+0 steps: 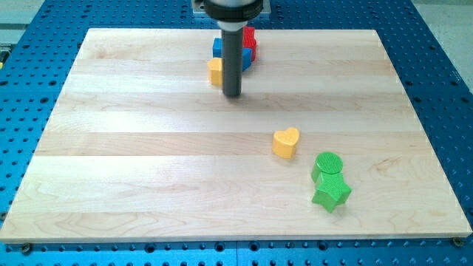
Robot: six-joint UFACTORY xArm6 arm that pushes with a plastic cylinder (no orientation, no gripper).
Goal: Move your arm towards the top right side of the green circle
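Note:
The green circle (327, 165) lies on the wooden board at the view's lower right, touching a green star (331, 193) just below it. My tip (232, 94) rests on the board near the view's top centre, far up and to the left of the green circle. The dark rod rises from the tip to the view's top edge. A yellow heart (285, 142) lies between my tip and the green circle, up and to the left of the circle.
A cluster of blocks sits at the view's top behind the rod: a yellow block (215, 72), two blue blocks (219, 49) and red blocks (250, 38), partly hidden. The wooden board (133, 162) lies on a blue perforated table.

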